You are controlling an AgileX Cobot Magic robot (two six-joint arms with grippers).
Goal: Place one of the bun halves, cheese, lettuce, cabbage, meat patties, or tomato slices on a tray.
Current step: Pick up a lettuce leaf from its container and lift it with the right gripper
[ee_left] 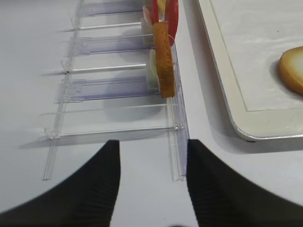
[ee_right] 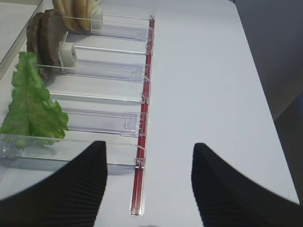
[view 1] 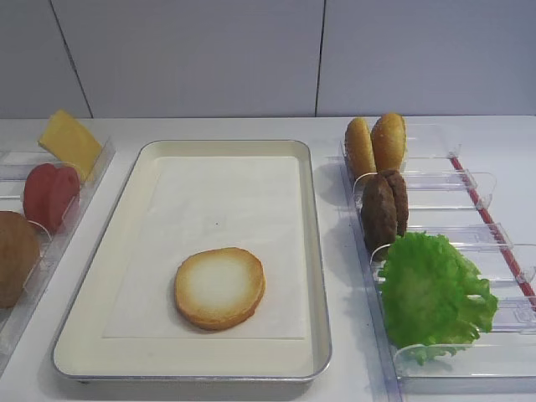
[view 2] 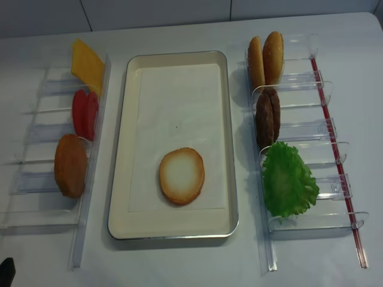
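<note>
white tabletop [view 1: 335, 126] ended at an open edge on the right, with the tray [view 1: 316, 251] in the middle and one of the bun halves [view 1: 219, 287] lying cut face up on its paper, toward the near end. clear holders [view 2: 299, 128] on the right kept two more bun halves [view 1: 375, 144], the meat patties [view 1: 384, 208] and the lettuce [view 1: 431, 289] on edge; those on the left held cheese [view 1: 69, 142], tomato slices [view 1: 50, 194] and another bun [view 2: 70, 165]. right gripper [ee_right: 149, 184] hung spread and empty by its holders; left gripper [ee_left: 154, 182] likewise stood apart, holding nothing.
</note>
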